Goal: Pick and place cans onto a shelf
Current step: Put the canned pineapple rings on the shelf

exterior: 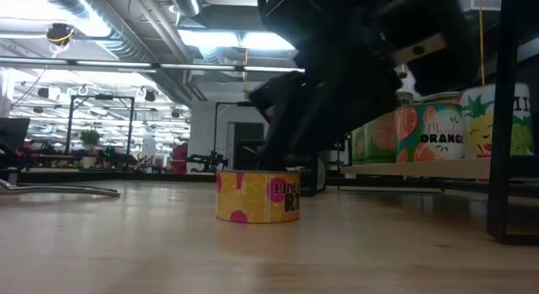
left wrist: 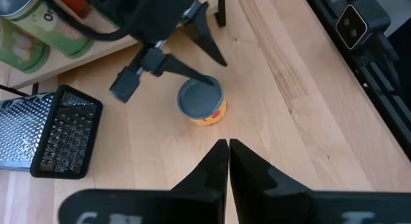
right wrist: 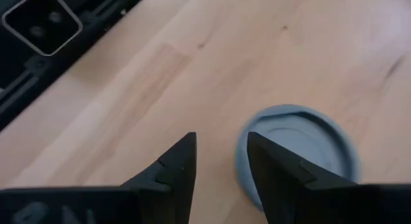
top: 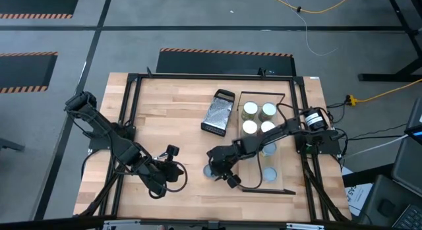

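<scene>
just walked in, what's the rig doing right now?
It's loading cans onto the shelf. The right gripper hangs over a short yellow can standing on the bare table just off the shelf's edge, its narrowly parted fingers not yet around the can. Four tall cans already stand together on the shelf, with two more farther along. The left gripper waits nearby, shut. A grater lies unused beside the shelf.

On the desk (top: 165, 105), the shelf (top: 290, 138) lies toward the right side, with four cans (top: 258, 118) clustered at its far end and two more cans nearer the front. A grater (top: 219, 113) lies just left of the shelf. A lone can (top: 210, 171) stands on the desk, left of the shelf's near end, with the right gripper (top: 223, 176) above it. The left gripper (top: 173, 161) sits farther left.
</scene>
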Robot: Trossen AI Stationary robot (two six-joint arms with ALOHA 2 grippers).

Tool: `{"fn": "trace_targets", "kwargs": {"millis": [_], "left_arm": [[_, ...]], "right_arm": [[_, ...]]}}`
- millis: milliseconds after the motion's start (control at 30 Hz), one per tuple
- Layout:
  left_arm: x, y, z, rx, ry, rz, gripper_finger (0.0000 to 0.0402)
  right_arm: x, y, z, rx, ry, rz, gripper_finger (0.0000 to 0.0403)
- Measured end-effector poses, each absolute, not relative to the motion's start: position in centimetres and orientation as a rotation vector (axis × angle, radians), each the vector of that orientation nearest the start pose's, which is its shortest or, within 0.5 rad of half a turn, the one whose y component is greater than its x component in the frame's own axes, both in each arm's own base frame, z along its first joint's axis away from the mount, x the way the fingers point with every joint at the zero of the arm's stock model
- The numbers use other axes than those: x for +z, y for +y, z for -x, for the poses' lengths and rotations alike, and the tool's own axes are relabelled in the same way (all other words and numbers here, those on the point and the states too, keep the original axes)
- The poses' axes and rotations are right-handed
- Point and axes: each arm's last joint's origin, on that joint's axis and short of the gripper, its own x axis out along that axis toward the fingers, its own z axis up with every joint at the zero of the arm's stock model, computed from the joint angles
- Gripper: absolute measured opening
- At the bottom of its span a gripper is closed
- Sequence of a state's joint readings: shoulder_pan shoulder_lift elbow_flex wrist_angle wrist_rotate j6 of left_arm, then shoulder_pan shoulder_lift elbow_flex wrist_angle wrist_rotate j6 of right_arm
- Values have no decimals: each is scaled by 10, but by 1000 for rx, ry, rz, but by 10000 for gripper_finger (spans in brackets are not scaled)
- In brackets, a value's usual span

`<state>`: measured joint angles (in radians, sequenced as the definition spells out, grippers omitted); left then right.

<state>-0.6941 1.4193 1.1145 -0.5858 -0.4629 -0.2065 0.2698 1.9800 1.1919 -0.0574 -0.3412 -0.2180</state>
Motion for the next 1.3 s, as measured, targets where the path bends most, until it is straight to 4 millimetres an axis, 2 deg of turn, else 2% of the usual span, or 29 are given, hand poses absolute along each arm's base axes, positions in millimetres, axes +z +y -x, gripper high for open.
{"fn": "trace_targets", "kwargs": {"millis": [267,633,767,1100,1300], "left_arm": [[276,-176,-232,-137,758,-289,8],[276,-176,-232,-136,758,-286,8],[276,-176,-232,-136,758,-286,8],[275,-176,-232,-136,759,-287,8],[275,-176,-232,-136,759,-287,8]], "right_arm": [[140,123,-381,624,823,269,143],[136,122,-381,601,848,282,137],[135,122,-380,602,860,283,115],[135,122,-380,605,863,282,14],[136,124,-379,606,860,280,14]]}}
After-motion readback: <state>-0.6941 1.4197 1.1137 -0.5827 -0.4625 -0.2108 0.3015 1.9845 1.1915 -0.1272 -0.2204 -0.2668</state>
